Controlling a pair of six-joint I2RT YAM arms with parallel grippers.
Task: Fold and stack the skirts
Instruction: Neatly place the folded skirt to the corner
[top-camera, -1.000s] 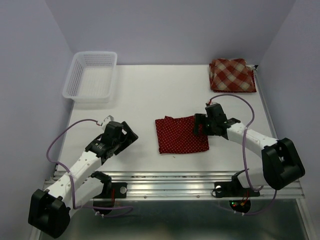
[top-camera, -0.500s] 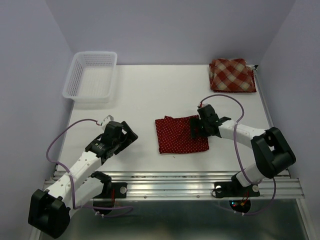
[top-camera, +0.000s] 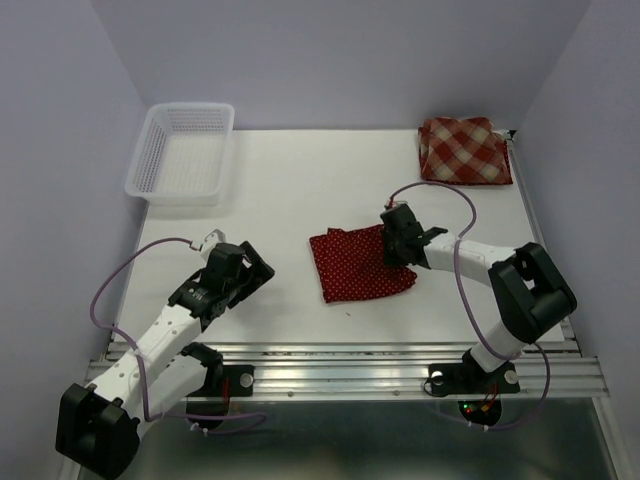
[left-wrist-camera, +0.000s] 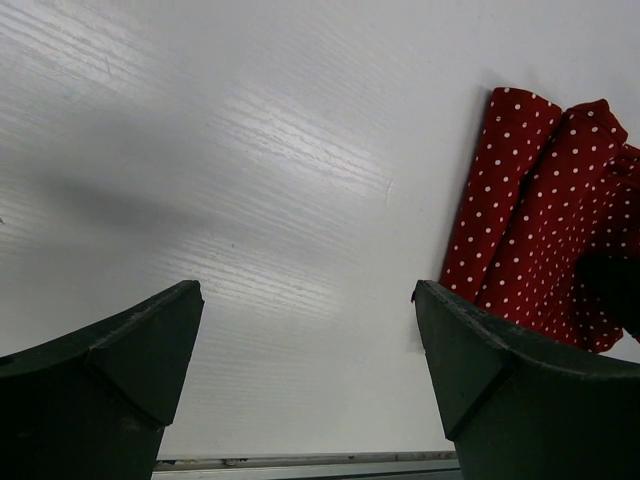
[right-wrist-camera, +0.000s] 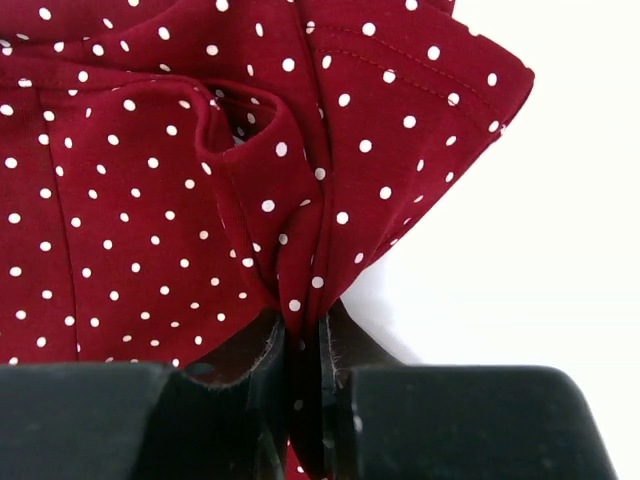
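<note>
Top external view. Reader: Which container appears, and what lies in it?

Legend: A white mesh basket (top-camera: 143, 170) stands at the far left corner of the bench (top-camera: 300, 190). Its mesh floor shows from wall to wall; no skirt is in it.

Reader: How do the jaws stand?

Legend: The right gripper (top-camera: 390, 256) reaches over the right edge of the polka-dot skirt (top-camera: 355, 268). In the right wrist view, its jaws are pressed almost together on a raised fold of this dark red cloth (right-wrist-camera: 150, 180), which bunches upward from the pinch (right-wrist-camera: 305, 340). The left gripper (top-camera: 262, 270) is held above the bench, left of the skirt and apart from it. In the left wrist view, its jaws are spread wide (left-wrist-camera: 310, 380), with only bare bench between them; the skirt's folded edge (left-wrist-camera: 540, 240) lies ahead and to the right, near the right finger (left-wrist-camera: 520, 380).

Reader: Where are the skirts, and what lies around them?

Legend: The polka-dot skirt lies near the middle of the bench, its right side lifted and rumpled. The plaid skirt (top-camera: 465, 150) rests folded at the far right corner, well apart from it. A purple cable (top-camera: 440, 192) arches over the right arm between the two skirts.
</note>
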